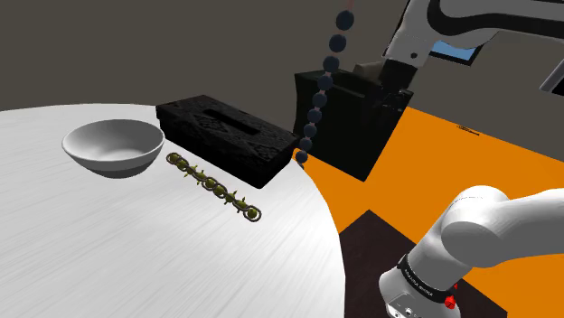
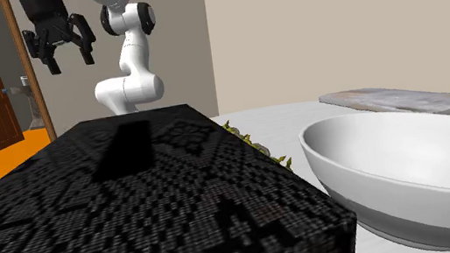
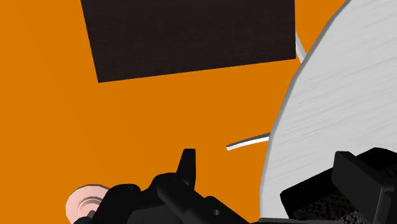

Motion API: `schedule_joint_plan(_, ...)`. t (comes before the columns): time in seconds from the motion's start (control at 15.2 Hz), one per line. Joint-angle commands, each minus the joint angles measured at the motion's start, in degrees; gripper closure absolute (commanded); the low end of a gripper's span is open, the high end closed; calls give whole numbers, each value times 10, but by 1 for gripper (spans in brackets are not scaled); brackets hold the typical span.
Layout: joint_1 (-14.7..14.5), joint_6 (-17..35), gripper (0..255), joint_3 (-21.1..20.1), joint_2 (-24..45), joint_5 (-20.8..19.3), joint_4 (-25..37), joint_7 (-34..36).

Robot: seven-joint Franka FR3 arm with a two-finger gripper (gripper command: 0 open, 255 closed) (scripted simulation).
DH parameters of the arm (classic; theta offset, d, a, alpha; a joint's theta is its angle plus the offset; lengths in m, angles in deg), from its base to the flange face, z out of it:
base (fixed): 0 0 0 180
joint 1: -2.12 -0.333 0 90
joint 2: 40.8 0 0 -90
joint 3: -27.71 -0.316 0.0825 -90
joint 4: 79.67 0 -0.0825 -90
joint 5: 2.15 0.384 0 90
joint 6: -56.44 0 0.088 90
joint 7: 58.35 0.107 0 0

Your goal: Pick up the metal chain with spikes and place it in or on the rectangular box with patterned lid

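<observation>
The spiked metal chain [image 1: 215,187] lies stretched on the white round table [image 1: 136,253], just in front of the black rectangular box with a patterned lid [image 1: 226,137]. In the second exterior view the box [image 2: 137,211] is close up and a short piece of the chain [image 2: 257,146] peeks out beside it. My gripper [image 2: 71,59] hangs open and empty, high up and off the table, well away from the chain. In the wrist view the gripper [image 3: 267,159] hangs over the orange floor by the table's rim [image 3: 305,127], fingers apart. A corner of the box [image 3: 318,205] shows by one finger.
A white bowl [image 1: 114,146] sits on the table beside the box. A string of dark blue beads [image 1: 319,98] hangs near the table's far edge, before a dark cabinet [image 1: 352,135]. A grey slab [image 2: 405,100] lies behind the bowl. Orange floor [image 3: 127,127] with a dark rug [image 3: 191,35] lies below.
</observation>
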Motion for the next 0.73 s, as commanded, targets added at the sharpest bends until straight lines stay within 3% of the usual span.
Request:
schedule_joint_plan(0.0,0,0,0,0,0,0,0,0)
schedule_joint_plan(0.66,-44,103,0,-151,100,10,30,114)
